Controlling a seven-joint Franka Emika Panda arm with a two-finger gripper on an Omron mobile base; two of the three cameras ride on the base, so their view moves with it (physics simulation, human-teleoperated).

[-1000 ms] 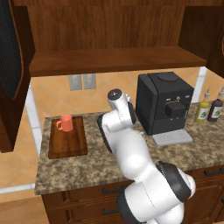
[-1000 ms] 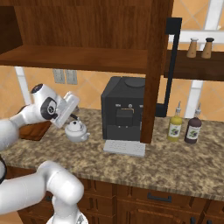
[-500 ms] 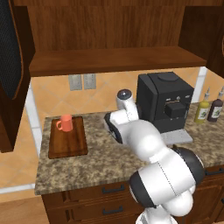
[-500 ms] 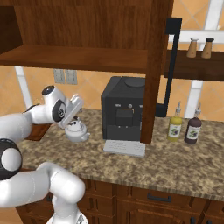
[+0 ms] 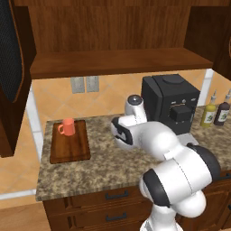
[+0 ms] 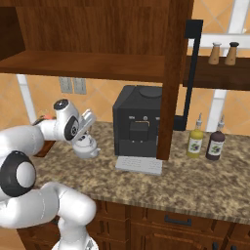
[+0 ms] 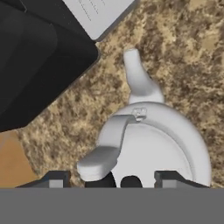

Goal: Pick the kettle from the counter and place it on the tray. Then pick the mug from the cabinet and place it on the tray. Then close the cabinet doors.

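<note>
The kettle (image 6: 87,146) stands upright on the granite counter (image 6: 195,180), just left of the black coffee machine (image 6: 138,122) and near its grey drip tray (image 7: 98,13); in the hand view the short spout (image 7: 136,75) lies along the kettle's long axis and points away from the gripper (image 7: 113,179), toward the open counter beside the drip tray. The gripper sits right over the kettle's handle (image 7: 107,148), one fingertip on either side (whether the fingers actually pinch it I cannot tell; they stand fairly wide). Well to the left, the orange-red mug (image 5: 67,127) stands on the wooden tray (image 5: 70,146); its handle points left.
</note>
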